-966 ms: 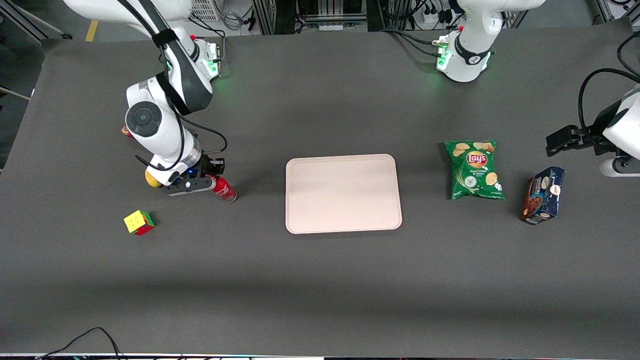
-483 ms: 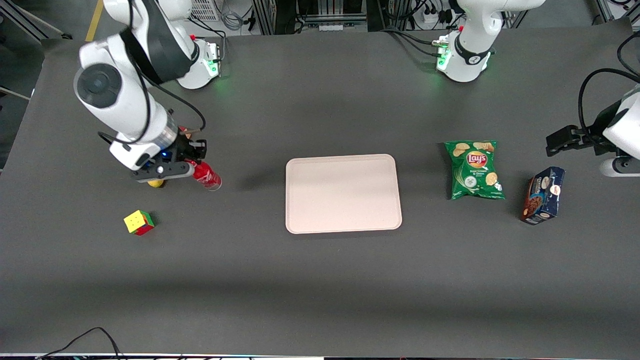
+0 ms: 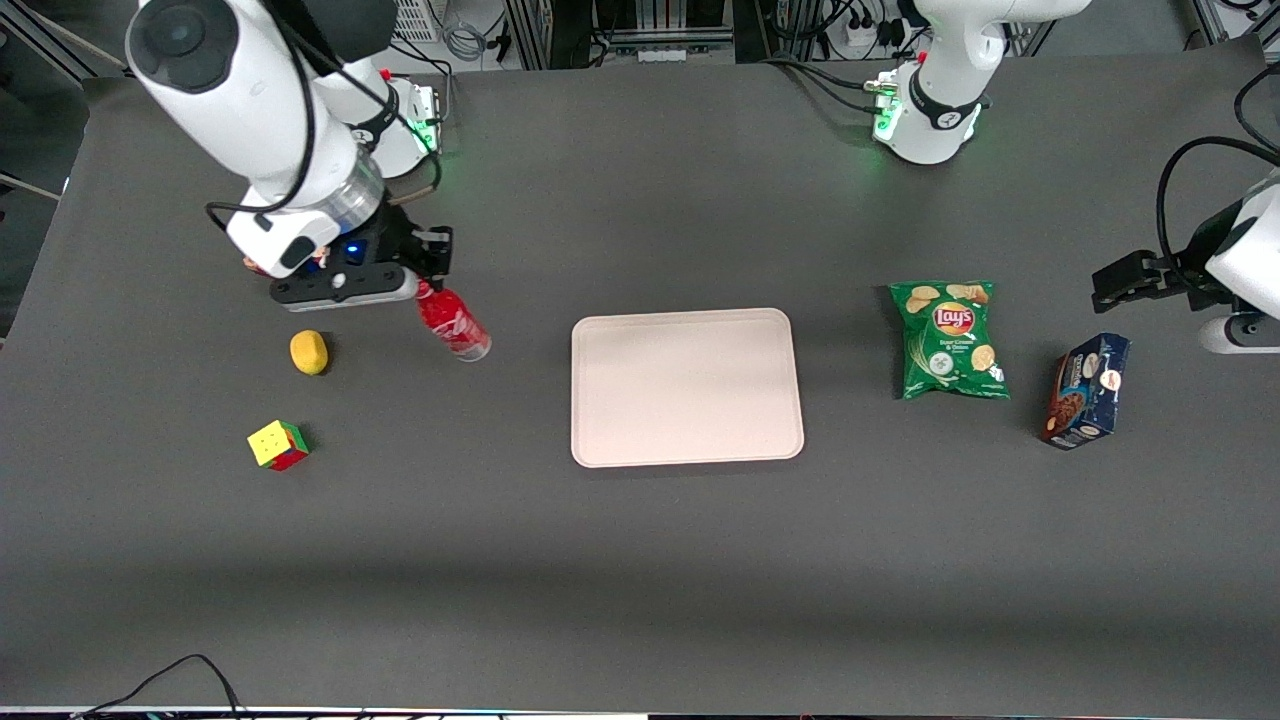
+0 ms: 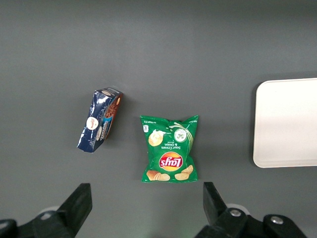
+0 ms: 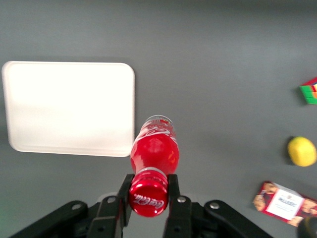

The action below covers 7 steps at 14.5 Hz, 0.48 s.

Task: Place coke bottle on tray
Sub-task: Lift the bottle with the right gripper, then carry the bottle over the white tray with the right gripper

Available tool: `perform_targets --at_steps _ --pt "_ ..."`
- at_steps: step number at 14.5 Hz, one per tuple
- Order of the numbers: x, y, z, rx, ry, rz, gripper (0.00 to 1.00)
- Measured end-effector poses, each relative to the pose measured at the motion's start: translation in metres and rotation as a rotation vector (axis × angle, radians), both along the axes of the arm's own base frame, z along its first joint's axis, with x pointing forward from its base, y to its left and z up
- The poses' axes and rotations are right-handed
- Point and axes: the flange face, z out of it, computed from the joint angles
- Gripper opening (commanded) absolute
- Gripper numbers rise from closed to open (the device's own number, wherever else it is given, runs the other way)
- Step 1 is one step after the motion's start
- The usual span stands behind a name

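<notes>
Hanging from the jaws (image 3: 428, 290) by its neck, the coke bottle (image 3: 455, 326) was held clear of the table (image 3: 640, 560), cap uppermost and clear base lowest, its long axis tipped so that the base leaned toward the tray (image 3: 686, 386). In the right wrist view the jaws (image 5: 148, 191) were seen clamped on the neck just under the red cap, with the bottle (image 5: 154, 151) overlapping the tray's (image 5: 69, 106) nearest rounded corner. A sideways carry toward the parked arm's end was judged to be what remained. Against the frame half a second earlier, the bottle had been lifted higher and swung nearer the tray, and the yellow object (image 3: 309, 352), previously half hidden under the wrist, lay fully exposed beside the colour cube (image 3: 277, 445).
</notes>
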Motion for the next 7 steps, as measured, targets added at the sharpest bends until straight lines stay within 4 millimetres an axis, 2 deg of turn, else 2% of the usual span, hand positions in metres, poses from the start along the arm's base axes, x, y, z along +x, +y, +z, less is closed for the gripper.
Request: perform_targets --at_steps 3,7 --pt "0.008 0.038 -0.002 0.032 0.026 -0.035 0.0" --pt "0.029 0.089 -0.032 0.029 0.07 -0.097 0.0"
